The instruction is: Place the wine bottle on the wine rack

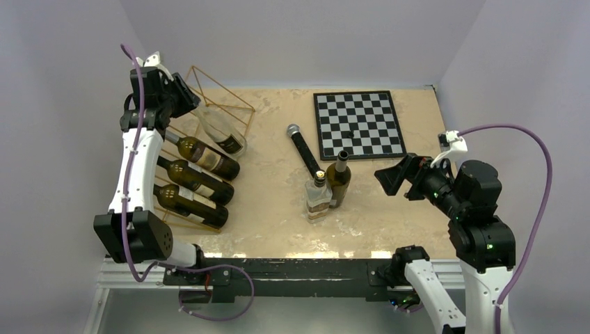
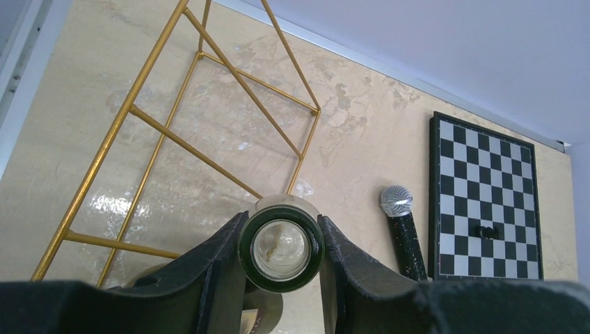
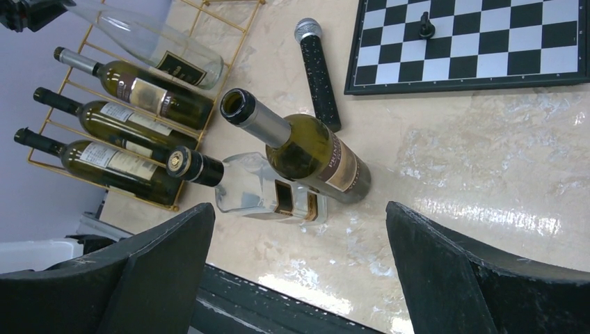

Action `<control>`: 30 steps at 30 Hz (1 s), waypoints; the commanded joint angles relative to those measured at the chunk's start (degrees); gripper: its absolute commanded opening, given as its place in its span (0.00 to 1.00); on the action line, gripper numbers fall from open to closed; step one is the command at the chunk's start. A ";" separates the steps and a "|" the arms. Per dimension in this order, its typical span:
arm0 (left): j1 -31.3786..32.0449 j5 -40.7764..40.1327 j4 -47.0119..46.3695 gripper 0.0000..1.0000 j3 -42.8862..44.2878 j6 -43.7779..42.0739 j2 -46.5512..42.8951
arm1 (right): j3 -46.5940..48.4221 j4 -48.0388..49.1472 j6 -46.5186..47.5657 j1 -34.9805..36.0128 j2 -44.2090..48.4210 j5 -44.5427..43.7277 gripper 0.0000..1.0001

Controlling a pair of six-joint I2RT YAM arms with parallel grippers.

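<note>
The gold wine rack on the tabletop carries 3 dark bottles. The clear wine bottle lies tilted on its upper bars, neck pinched in the left hand. It is likely heavy, slick and breakable, so the neck suits. The right hand gapes empty.

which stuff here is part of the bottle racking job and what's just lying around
Job: wine rack; clear bottle held by left gripper; three racked bottles; standing dark bottle and square clear bottle, probably next.
Lying about: microphone; chessboard with one black piece.
</note>
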State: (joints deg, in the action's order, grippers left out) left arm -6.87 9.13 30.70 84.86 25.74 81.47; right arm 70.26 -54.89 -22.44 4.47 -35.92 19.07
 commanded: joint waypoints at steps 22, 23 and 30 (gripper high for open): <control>-4.61 5.49 -14.72 0.00 -1.94 4.41 2.66 | -3.46 2.75 -0.28 -0.15 0.71 0.96 0.99; -4.68 5.80 -14.63 0.00 -2.16 4.78 2.91 | -3.48 2.77 -0.24 -0.09 0.68 0.97 0.99; -5.78 7.78 -14.86 0.00 -4.96 8.48 4.40 | -3.35 2.67 -0.16 -0.08 0.51 0.88 0.99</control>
State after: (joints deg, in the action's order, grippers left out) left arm -11.51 13.43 23.38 80.68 28.56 86.59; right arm 66.98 -54.43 -22.52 4.47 -35.35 19.20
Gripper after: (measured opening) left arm 0.424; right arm 0.986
